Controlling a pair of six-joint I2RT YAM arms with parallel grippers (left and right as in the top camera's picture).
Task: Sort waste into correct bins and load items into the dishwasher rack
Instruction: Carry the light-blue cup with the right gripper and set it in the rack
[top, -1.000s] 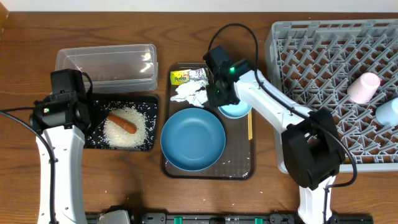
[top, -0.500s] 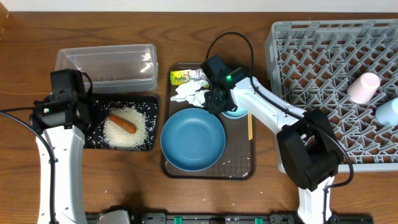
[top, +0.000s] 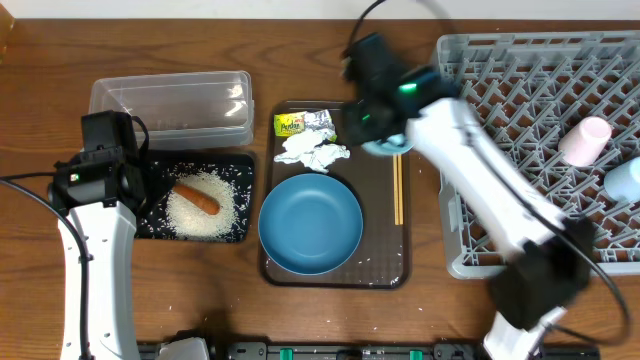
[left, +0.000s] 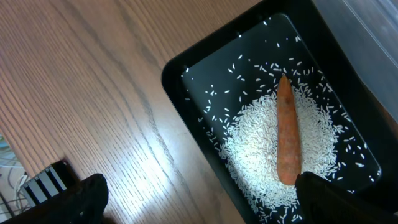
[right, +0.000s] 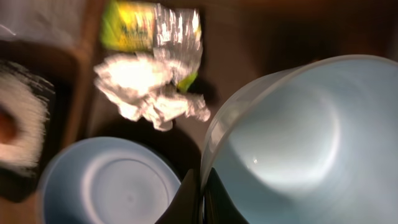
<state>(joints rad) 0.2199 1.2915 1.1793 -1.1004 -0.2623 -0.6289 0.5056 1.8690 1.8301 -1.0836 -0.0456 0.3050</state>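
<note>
A: The grey rack (top: 500, 90) sits far right with a pale cup (top: 585, 140) in it. Beside it, the brown tray (top: 385, 262) carries the big blue bowl (top: 311, 223).
B: And the right gripper (right: 202, 198)?
A: It's pinched tight on the rim of the small bowl (right: 280, 124), above the tray's far end, near the crumpled tissue (right: 146, 93).
B: Left gripper (left: 199, 193)?
A: Spread wide over the black tray (left: 186, 93), where the carrot (left: 288, 134) lies on the rice (left: 255, 155).

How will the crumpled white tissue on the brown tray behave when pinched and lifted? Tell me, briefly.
The crumpled tissue looks soft and loosely folded, so it would probably squash in a pinch rather than resist. It seems very light for its bulk and unlikely to roll. It lies against the wrapper, which might shift with it.
</note>
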